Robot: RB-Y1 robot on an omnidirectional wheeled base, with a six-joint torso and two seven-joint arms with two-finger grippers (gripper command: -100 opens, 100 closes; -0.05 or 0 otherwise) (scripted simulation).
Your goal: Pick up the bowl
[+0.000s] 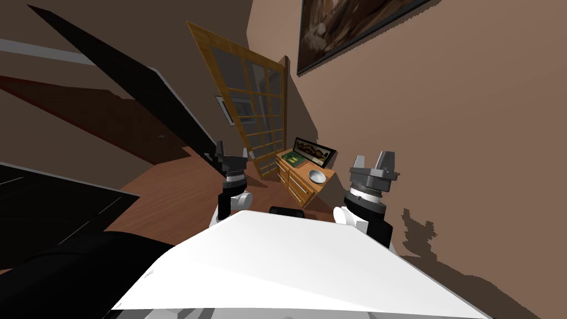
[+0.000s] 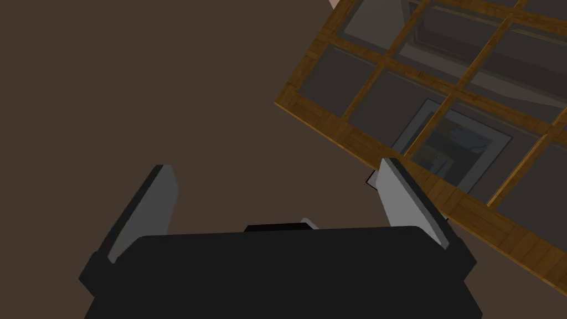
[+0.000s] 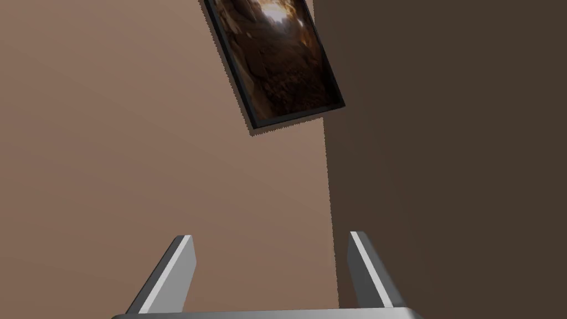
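A small grey-white bowl (image 1: 316,176) sits on top of a low wooden dresser (image 1: 299,187) against the brown wall, some way ahead of me. My left gripper (image 1: 231,152) is raised to the left of the dresser, its fingers open and empty; its wrist view has the gripper (image 2: 277,194) pointing at a wall and a glazed wooden door. My right gripper (image 1: 374,161) is raised to the right of the bowl and nearer to me, open and empty, with the gripper (image 3: 271,266) facing a wall.
On the dresser behind the bowl lie a green book (image 1: 293,159) and a dark framed picture (image 1: 314,152) leaning on the wall. A wooden door with glass panes (image 1: 252,105) stands beyond the dresser. Wooden floor (image 1: 177,194) stretches between me and the dresser.
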